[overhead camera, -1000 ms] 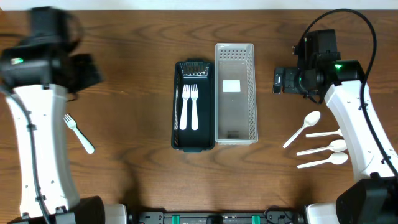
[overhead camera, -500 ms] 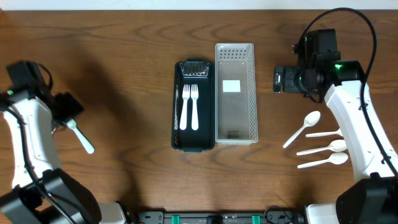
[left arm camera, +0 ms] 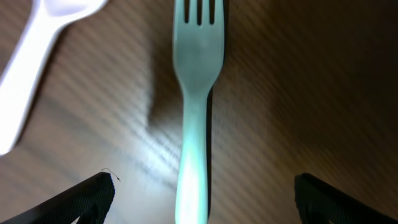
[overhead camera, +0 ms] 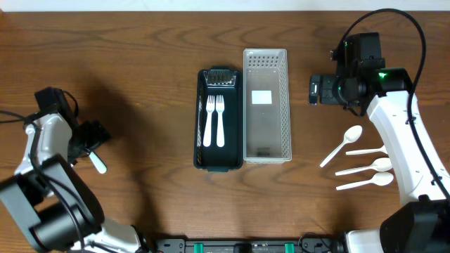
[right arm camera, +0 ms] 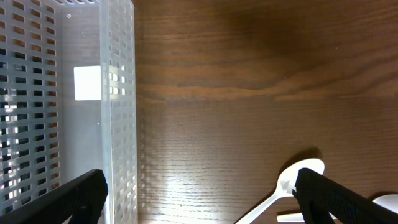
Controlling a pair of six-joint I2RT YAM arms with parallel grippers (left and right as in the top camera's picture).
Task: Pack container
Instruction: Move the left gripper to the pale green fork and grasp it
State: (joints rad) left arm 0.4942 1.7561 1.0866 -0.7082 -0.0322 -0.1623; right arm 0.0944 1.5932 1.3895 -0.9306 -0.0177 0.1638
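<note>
A white fork [left arm camera: 198, 93] lies on the wooden table between the open fingers of my left gripper [left arm camera: 202, 194], which is low over its handle. In the overhead view the left gripper [overhead camera: 90, 138] covers most of that fork [overhead camera: 98, 164]. A dark tray [overhead camera: 200, 140] holds two white forks [overhead camera: 214, 121]. A grey perforated basket [overhead camera: 284, 105] stands right of it. Several white spoons [overhead camera: 343, 145] lie at the right. My right gripper [overhead camera: 320, 90] is open and empty beside the basket, and also shows in the right wrist view [right arm camera: 199, 194].
A white spoon-like utensil [left arm camera: 34, 59] lies left of the fork in the left wrist view. The basket wall [right arm camera: 118, 93] is at the left of the right wrist view, and a spoon bowl [right arm camera: 301, 174] is by the right finger.
My left arm has swung in and come down over the fork at the left of the table. The right arm has not moved.
</note>
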